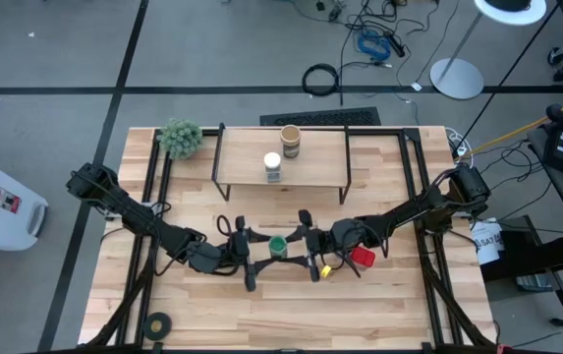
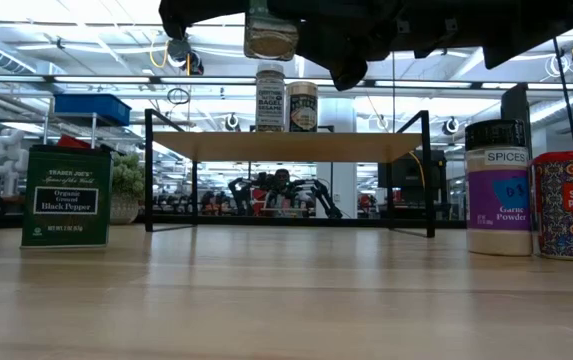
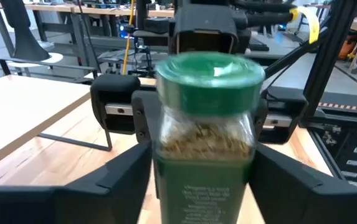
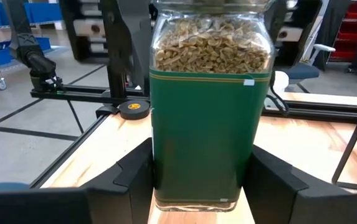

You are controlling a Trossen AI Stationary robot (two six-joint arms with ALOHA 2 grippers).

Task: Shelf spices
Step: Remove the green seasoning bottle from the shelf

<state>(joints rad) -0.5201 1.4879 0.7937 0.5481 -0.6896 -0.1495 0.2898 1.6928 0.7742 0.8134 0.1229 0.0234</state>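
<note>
A green-lidded spice jar of dried herbs hangs above the middle of the table, between my two grippers; the low view shows it high above the tabletop. My right gripper is shut on its body. My left gripper faces it from the table's left, open, one finger on either side of the jar with a thin gap. The shelf stands toward the far edge and bears a white-lidded jar and a tan cylinder on its board. My right gripper pinches the jar's green-labelled lower body between its two fingers, one on each flat side. The fingers come level from the table's right. The jar stands upright in the hold, lid up, lifted clear of the table.
A red tin lies under my right arm. The low view shows a dark green pepper tin, a garlic powder jar and the red paprika tin on the table. A fuzzy green plant ball sits far left, a black tape roll near left.
</note>
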